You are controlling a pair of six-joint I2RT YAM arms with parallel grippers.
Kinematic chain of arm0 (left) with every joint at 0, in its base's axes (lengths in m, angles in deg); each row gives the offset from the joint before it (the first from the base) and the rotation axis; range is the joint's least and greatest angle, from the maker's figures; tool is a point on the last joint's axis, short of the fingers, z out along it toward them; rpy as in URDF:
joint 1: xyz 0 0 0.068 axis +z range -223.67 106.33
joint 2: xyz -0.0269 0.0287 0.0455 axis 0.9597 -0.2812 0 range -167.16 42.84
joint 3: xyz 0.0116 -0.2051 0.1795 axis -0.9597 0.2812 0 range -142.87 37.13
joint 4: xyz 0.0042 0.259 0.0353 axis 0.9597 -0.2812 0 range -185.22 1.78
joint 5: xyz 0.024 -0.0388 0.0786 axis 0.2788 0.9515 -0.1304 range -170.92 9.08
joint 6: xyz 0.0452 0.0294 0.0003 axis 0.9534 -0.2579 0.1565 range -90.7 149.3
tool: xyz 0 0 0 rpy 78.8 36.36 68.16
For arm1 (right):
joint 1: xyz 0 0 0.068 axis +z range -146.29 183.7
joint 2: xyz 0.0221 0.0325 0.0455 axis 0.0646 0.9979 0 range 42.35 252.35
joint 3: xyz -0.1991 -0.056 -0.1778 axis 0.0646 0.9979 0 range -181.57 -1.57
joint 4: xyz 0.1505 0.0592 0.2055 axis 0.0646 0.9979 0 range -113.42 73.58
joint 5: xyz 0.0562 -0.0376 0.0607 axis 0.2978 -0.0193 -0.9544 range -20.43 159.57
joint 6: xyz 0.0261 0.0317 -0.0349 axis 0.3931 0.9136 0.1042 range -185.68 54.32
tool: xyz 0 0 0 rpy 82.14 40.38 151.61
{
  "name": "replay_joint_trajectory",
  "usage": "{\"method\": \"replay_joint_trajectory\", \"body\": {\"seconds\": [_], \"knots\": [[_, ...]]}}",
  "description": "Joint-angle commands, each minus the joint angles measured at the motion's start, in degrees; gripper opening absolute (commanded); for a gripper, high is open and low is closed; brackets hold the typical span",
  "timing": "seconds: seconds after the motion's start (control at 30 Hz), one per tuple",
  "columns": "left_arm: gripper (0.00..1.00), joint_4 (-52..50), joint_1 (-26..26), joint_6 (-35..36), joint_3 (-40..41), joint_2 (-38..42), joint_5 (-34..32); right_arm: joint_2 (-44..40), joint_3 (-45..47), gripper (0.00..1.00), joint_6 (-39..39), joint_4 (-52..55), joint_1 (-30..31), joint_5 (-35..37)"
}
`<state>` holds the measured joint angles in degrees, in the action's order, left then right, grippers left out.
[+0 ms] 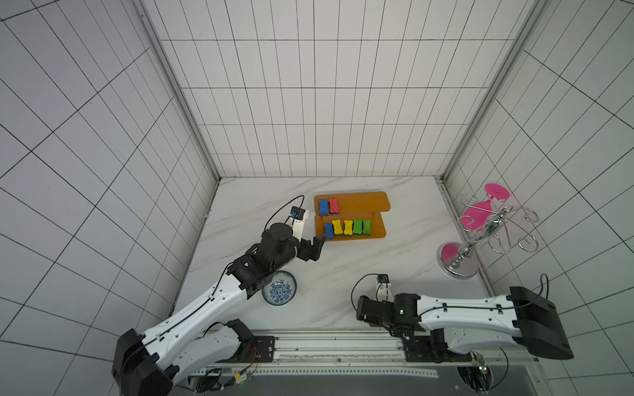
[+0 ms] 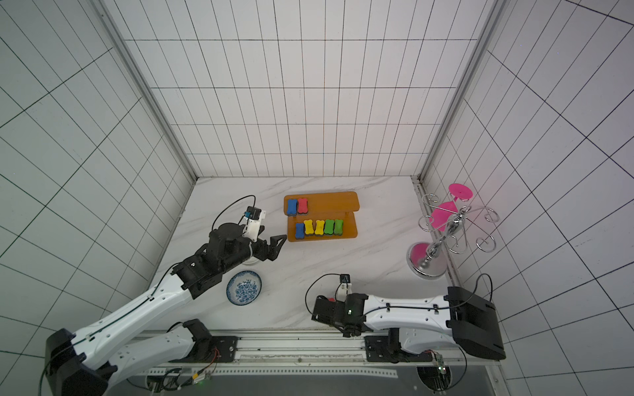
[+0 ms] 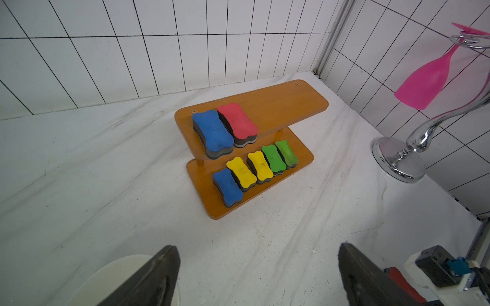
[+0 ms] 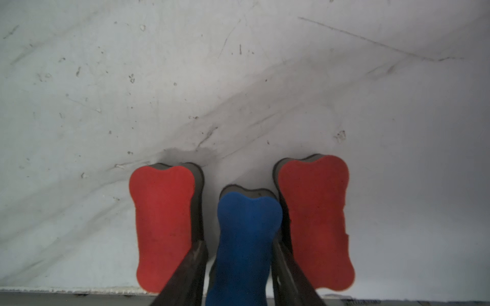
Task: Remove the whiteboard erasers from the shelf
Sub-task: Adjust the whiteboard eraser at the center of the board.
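The orange two-tier shelf [image 1: 367, 204] [image 3: 286, 106] stands at the back of the table. Its upper board holds a blue eraser [image 1: 323, 206] and a red eraser [image 1: 333, 205]. On the lower board lie a blue eraser [image 3: 228, 186], two yellow ones and two green ones. My left gripper [image 1: 319, 248] [image 3: 257, 249] hovers open and empty just left of the shelf's front corner. By the table's front edge my right gripper [image 4: 238, 241] points down, its jaws open and loosely round another blue eraser [image 4: 246, 212]. That one lies on the table between two red erasers [image 4: 161, 212] [image 4: 315, 206].
A blue-patterned bowl [image 1: 279, 287] sits near the front left, and a plain white bowl [image 3: 114, 278] lies under my left gripper. A chrome rack [image 1: 458, 262] hung with a pink glass [image 1: 475, 216] stands by the right wall. Tiled walls close three sides.
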<state>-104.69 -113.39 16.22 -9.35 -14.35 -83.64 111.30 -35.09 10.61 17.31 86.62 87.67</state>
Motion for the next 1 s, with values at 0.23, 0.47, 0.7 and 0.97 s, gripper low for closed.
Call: {"method": "replay_joint_trajectory", "body": {"seconds": [0.23, 0.47, 0.7, 0.97], "knots": [[0.97, 1.6, -0.3, 0.0, 0.0, -0.3, 0.2, 1.1, 1.5, 0.41, 0.0, -1.4, -1.3, -0.8], [0.97, 1.5, -0.3, -0.1, 0.2, -0.2, -0.2, 3.8, -0.5, 0.35, -1.3, 0.7, -1.8, 0.1], [0.97, 1.6, -0.3, -0.1, 0.2, 0.0, -0.5, 3.3, -1.4, 0.31, -3.5, 1.0, -3.3, 1.2], [0.97, 1.6, -0.3, -0.2, 0.5, 0.4, -0.8, 4.5, -3.0, 0.3, -6.4, 0.9, -4.9, 1.2]]}}
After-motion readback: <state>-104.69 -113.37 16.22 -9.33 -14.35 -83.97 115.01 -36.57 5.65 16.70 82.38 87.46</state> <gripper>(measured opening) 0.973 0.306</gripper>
